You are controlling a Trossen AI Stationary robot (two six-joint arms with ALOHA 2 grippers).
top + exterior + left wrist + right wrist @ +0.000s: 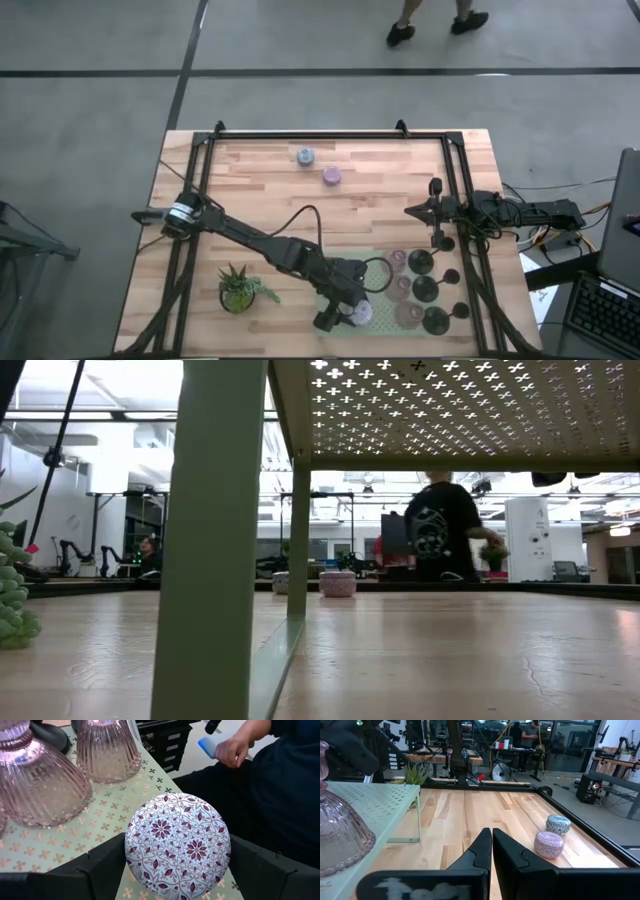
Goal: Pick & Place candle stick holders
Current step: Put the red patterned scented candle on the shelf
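At the near edge of the bench (300, 200), the left tool (345, 312) sits low over a pale green perforated shelf (385, 312), its two fingers spread wide on either side of a short round patterned holder (177, 845) that rests on the shelf; whether the fingers actually touch it I cannot tell. Just beyond it on the same shelf stand pink bell-shaped holders (42, 785) of ribbed glass, and to their right black round-based holders (435, 320) with thin stems. A small green potted plant (238, 288) stands on the bench to the left of the shelf. Further back on the right side, the right tool (418, 211) hangs with its fingers clenched together on nothing. Far across the bench, well apart from the shelf, two more short round holders sit just beside each other: a lilac holder (332, 176) and a pale-blue holder (305, 156). Beyond the bench a person (445, 530) stands in the room.
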